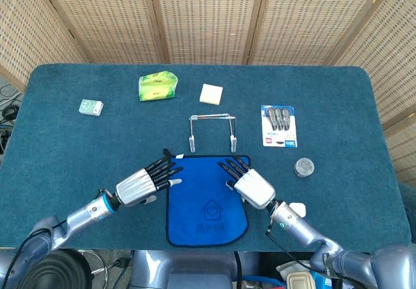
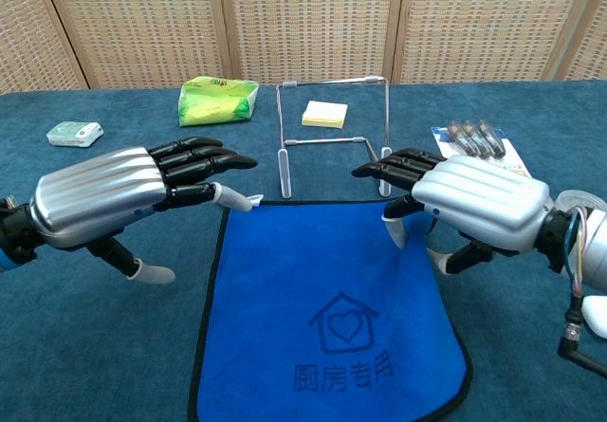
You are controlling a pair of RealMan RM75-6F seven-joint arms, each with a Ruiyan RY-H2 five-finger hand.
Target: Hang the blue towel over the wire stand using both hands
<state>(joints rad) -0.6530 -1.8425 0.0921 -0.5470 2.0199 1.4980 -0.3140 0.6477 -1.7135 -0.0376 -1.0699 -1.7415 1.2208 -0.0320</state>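
The towel (image 1: 207, 201) lies flat on the desk (image 1: 78, 146), its far edge just short of the feet of the wire stand (image 1: 212, 130), which stands upright and bare behind it. Nothing sits between towel and stand.

Further back lie a green packet (image 1: 158, 86) and a pad of yellow notes (image 1: 210, 94); a small white box (image 1: 91, 107) is far off to the left. To the right of the stand is a carded pack (image 1: 279, 126), nearer the front a small round tin (image 1: 303, 167), and by the right wrist a white lump (image 1: 298, 208).

The left hand (image 1: 145, 182) hovers palm down over the towel's far left corner, fingers straight and spread, holding nothing; whether the fingertips touch the cloth cannot be told. The right hand (image 1: 249, 184) is half closed and pinches the far right corner, thumb against the cloth in the chest view.

The towel sits between and beneath both hands, its near half uncovered.
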